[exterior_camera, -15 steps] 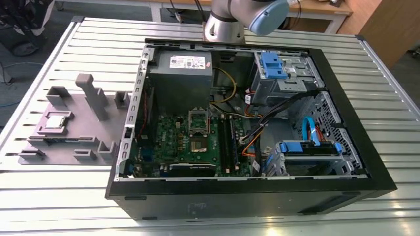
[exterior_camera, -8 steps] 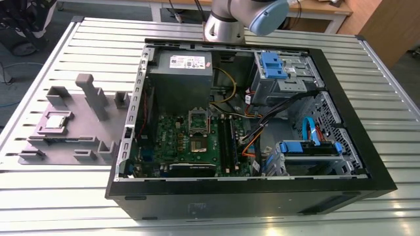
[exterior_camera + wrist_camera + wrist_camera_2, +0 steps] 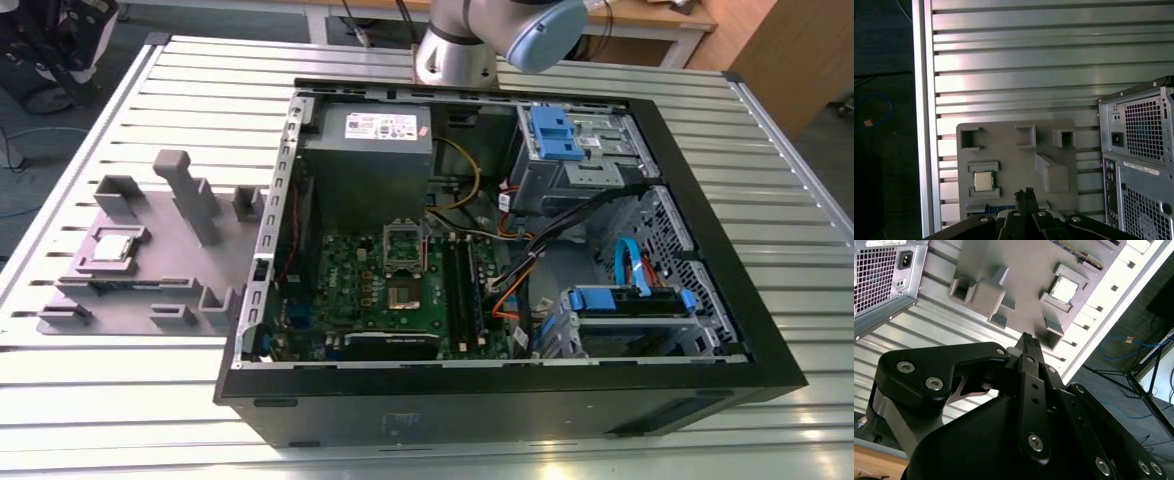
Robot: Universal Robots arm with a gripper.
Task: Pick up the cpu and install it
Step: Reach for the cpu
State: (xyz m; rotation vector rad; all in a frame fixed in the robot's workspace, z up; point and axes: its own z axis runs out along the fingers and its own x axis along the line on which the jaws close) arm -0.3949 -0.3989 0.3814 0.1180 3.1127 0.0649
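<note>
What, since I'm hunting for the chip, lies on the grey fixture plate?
The cpu lies flat in a framed pocket on the fixture plate, among raised blocks. The hand covers one edge of the plate, so that part is hidden.

Cpu point(image 3: 983, 181) in grey fixture point(image 3: 1004, 132)

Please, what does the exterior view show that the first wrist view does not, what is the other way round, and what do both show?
The exterior view adds the open inside of the computer case: the motherboard, its socket, a blue-tabbed drive cage, and the arm above.
The first wrist view adds the case's rear panel with its power inlet, the shut, empty gripper, and a blue cable on the floor.
Both show the cpu lying in the grey fixture plate on the slatted table.
</note>
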